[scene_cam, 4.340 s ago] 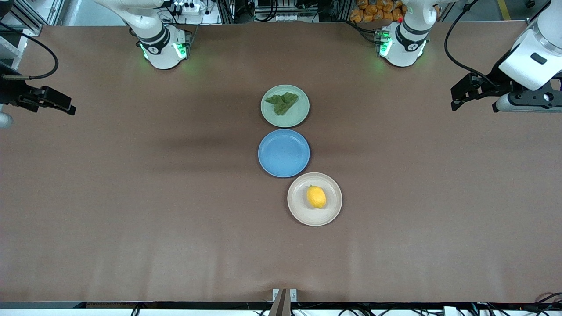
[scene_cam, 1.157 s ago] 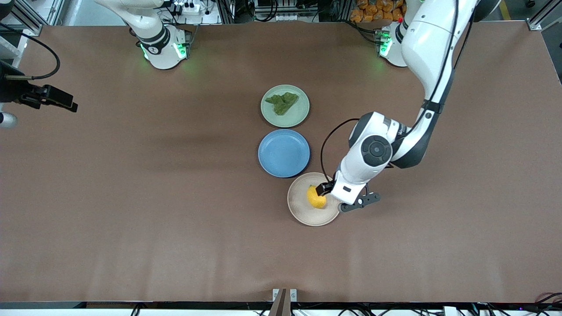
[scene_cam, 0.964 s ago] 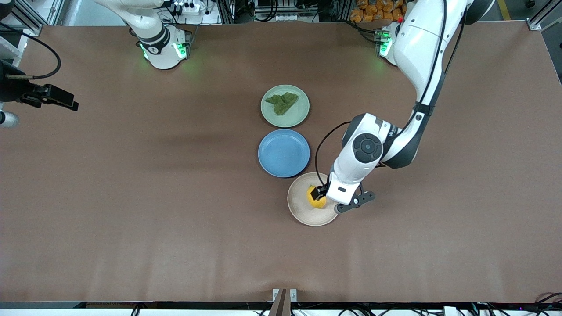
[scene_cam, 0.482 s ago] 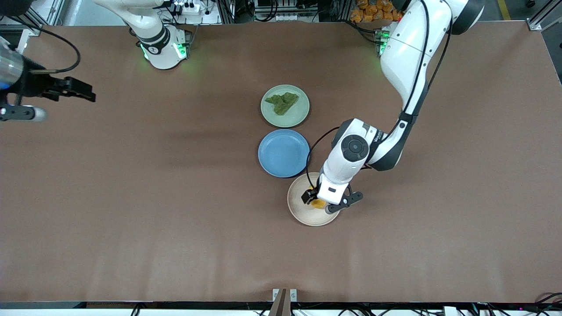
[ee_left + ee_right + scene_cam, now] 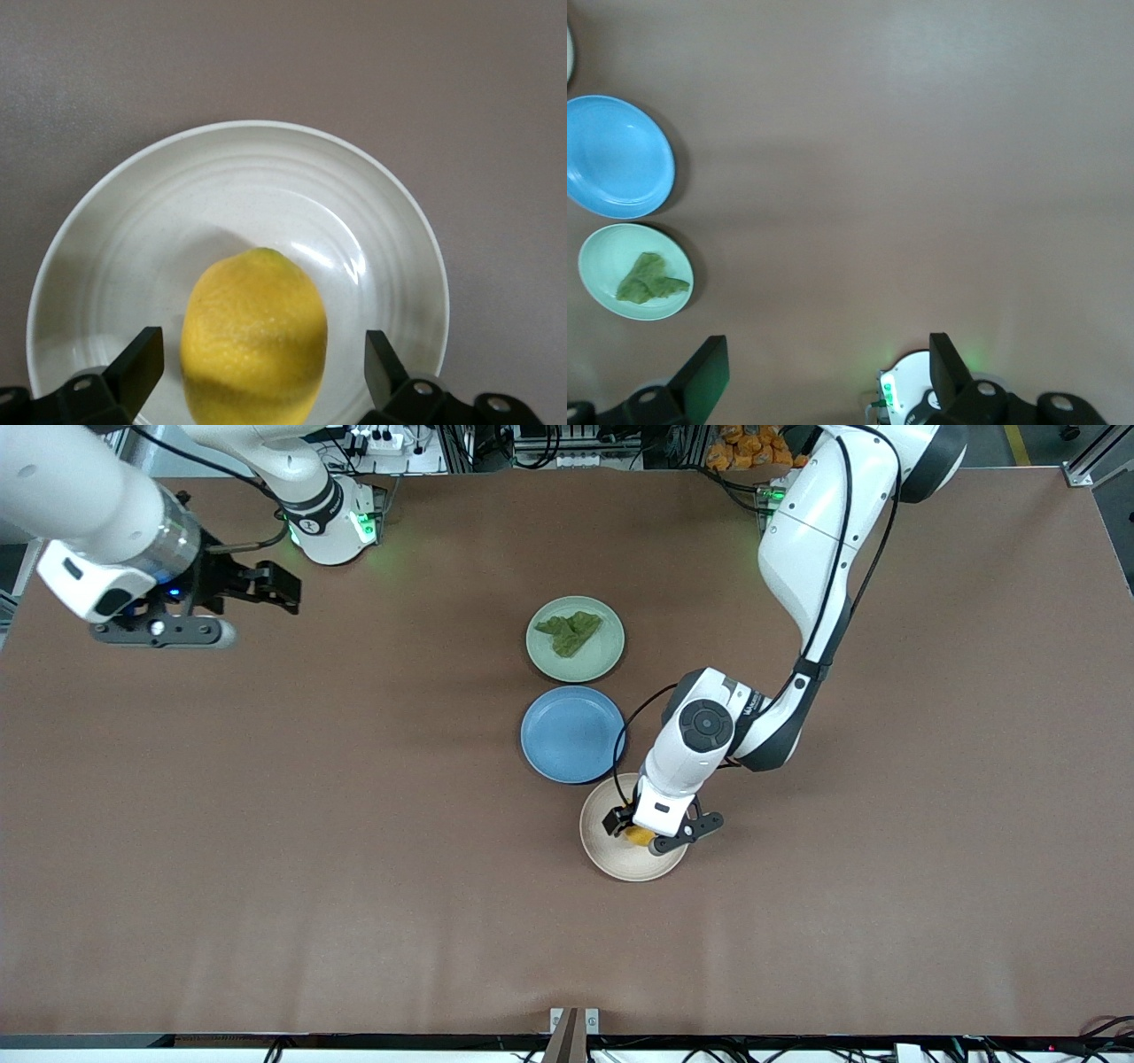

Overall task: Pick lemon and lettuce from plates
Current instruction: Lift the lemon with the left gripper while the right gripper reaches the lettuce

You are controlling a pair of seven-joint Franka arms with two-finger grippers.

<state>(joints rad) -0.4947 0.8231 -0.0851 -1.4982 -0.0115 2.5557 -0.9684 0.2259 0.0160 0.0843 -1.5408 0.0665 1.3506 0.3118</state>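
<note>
Left wrist view has my left pincer (image 5: 257,372) spread wide around the lemon (image 5: 254,336), a finger on each side, nothing gripped yet; the lemon sits on the beige plate (image 5: 607,852), nearest the front camera of three plates. My right pincer (image 5: 266,589) hangs open and empty over the desk (image 5: 354,886) near its own base, well apart from the lettuce (image 5: 569,631) on the mint plate (image 5: 605,657). My worry: the rounded lemon squirts out or rolls if the fingers close off-centre.
</note>
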